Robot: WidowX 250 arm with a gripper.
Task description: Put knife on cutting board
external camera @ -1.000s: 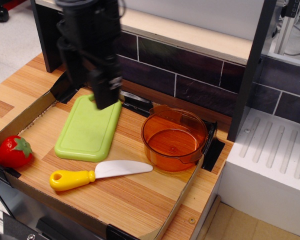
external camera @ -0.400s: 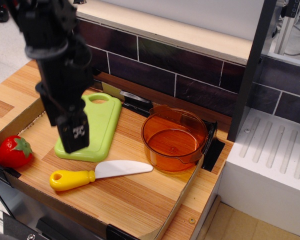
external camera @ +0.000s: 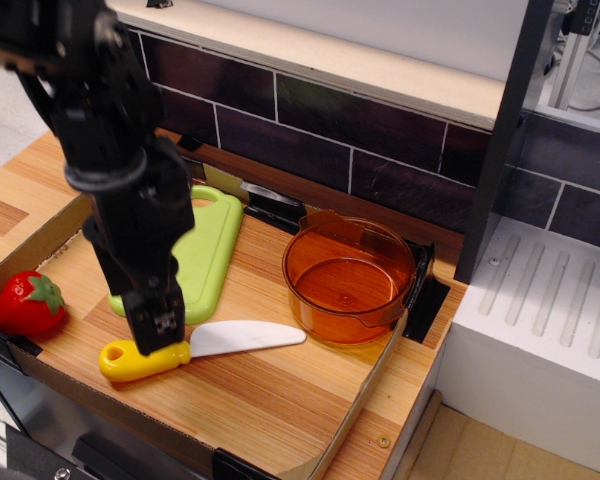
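The knife (external camera: pixel 215 343) lies flat on the wooden counter, white blade pointing right, yellow handle to the left. The light green cutting board (external camera: pixel 208 250) lies just behind it, its left part hidden by my arm. My black gripper (external camera: pixel 161 335) hangs directly over the knife's yellow handle, its tip covering the middle of the handle. From this view the fingers look close together, and I cannot tell whether they are open or touch the handle.
An orange transparent pot (external camera: pixel 348 276) stands right of the board, near the blade tip. A red toy strawberry (external camera: pixel 26 303) sits at the left edge. A dark tiled wall runs behind. A white drainer unit (external camera: pixel 540 340) stands at the right.
My gripper has moved from above the far end of the cutting board toward the front and down, now over the knife's handle. The knife, board and pot have not moved.
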